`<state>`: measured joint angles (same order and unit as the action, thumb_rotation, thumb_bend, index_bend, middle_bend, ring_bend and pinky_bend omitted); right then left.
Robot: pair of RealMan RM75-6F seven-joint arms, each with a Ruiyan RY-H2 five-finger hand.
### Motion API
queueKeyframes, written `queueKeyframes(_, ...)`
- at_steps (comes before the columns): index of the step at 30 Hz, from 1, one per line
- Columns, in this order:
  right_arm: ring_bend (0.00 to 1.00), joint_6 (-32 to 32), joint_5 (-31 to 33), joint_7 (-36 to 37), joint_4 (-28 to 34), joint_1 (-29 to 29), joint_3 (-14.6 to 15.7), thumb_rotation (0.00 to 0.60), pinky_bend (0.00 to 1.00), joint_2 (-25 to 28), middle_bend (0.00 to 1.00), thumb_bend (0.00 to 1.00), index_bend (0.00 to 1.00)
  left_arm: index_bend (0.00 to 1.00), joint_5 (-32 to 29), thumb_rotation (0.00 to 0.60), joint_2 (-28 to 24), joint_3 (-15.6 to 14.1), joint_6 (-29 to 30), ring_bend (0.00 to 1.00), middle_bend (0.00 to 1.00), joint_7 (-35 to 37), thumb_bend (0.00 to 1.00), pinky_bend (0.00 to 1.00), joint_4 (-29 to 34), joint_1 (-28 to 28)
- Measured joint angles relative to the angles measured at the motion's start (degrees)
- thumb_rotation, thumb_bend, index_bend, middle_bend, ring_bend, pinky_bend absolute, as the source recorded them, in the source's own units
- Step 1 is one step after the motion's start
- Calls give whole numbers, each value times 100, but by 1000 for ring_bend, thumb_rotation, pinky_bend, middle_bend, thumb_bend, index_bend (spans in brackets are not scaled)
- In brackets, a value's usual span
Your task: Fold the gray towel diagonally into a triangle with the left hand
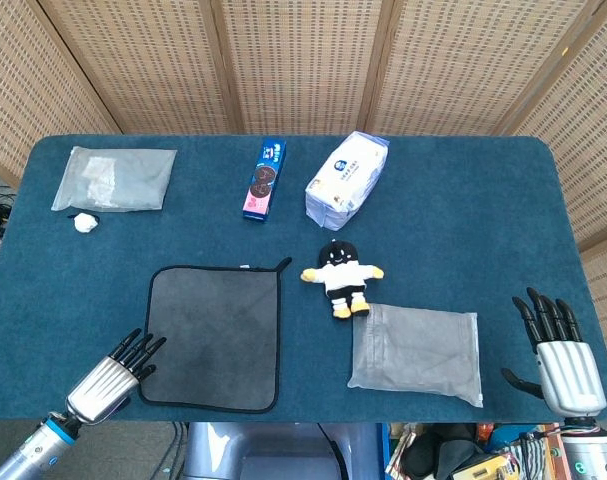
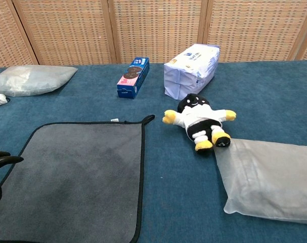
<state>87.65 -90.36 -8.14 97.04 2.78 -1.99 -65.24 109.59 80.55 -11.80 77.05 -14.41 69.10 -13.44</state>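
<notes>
Blue worktop [image 1: 463,220] holds it all. Gray towel [image 1: 215,335] lies flat near the front-left w/ a toy doll [image 1: 340,277] just beside its far right corner. Left hand [image 1: 113,375] is at the towel's near left corner, fingers apart, holding nothing. Right hand [image 1: 558,355] is spread too, empty. Maybe a bad pinch drags the whole towel & bumps the doll.

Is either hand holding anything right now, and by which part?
Nothing is held. The left hand lies open at the gray towel's near-left corner; the right hand rests open, apart from everything.
</notes>
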Motion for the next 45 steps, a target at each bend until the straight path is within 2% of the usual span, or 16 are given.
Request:
queueKeyframes(13, 0, 46, 15, 31, -14, -18, -28, 600, 0, -5, 0, 0, 0, 361, 57, 600, 245, -41, -45, 0, 0, -96, 173, 0, -120, -99)
queueKeyframes(45, 0, 75, 49, 98, -37, -35, -64, 600, 0, -11, 0, 0, 0, 361, -48, 600, 349, -74, -219, 0, 0, -354, 177, 0, -37, -248)
